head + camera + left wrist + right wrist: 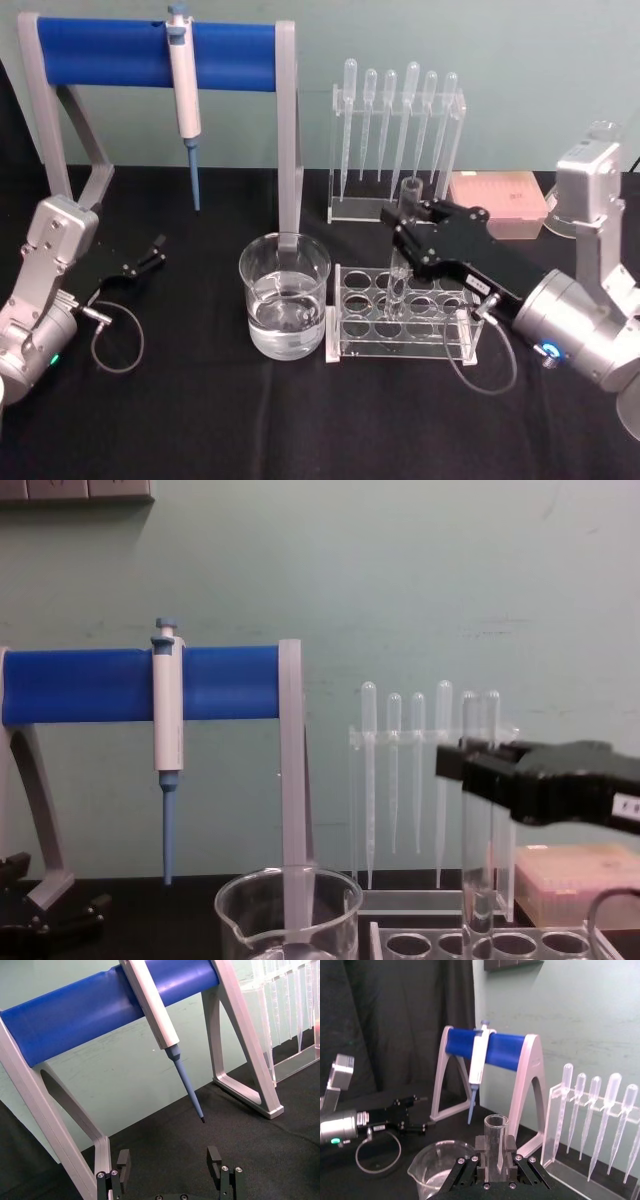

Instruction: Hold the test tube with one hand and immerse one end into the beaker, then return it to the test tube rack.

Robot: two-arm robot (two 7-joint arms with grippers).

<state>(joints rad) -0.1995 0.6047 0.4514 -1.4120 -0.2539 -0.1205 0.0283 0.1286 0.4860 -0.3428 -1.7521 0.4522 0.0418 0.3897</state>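
The test tube [399, 275] stands upright with its lower end down in a clear rack [350, 330]. My right gripper [403, 222] is shut on its upper part, just below the open rim. In the right wrist view the tube [496, 1127] rises between the closed fingers of that gripper [495, 1154]. From the chest, the right gripper [478, 770] grips the tube [478, 900] above the rack. The beaker [284, 295], partly full of water, sits just left of the rack. My left gripper [155, 250] rests open at the far left, and the left wrist view shows this gripper [169, 1160] with nothing between its fingers.
A blue-barred stand [110, 52] at the back left carries a blue-and-white pipettor [183, 85]. A clear holder with several plastic pipettes [395, 130] stands behind the rack. A pink box [498, 203] lies at the back right. The table is covered with black cloth.
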